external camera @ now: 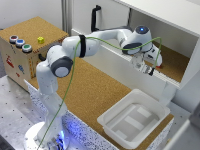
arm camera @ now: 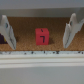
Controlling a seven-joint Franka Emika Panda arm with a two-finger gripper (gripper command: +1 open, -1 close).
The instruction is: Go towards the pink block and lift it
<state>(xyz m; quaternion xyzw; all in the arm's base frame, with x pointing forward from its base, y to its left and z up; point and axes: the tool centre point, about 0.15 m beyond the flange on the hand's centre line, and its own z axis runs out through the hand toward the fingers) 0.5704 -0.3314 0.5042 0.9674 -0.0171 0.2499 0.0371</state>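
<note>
The pink block (arm camera: 42,36) is a small reddish-pink cube standing on the cork floor of the white shelf compartment. In the wrist view it sits midway between my two fingers (arm camera: 7,33), a little beyond the fingertips and untouched. My gripper (arm camera: 39,45) is open and empty. In the exterior view the gripper (external camera: 146,66) hangs at the shelf's front edge on the exterior view's right, and a small red patch beside the hand is the block (external camera: 159,62), mostly hidden by the hand.
The white shelf rim (external camera: 112,55) runs just in front of the gripper. A white tray (external camera: 150,102) lies on the cork table below. A wooden box (external camera: 15,62) at the exterior view's left carries round buttons (external camera: 20,43) and a small yellow cube (external camera: 40,40).
</note>
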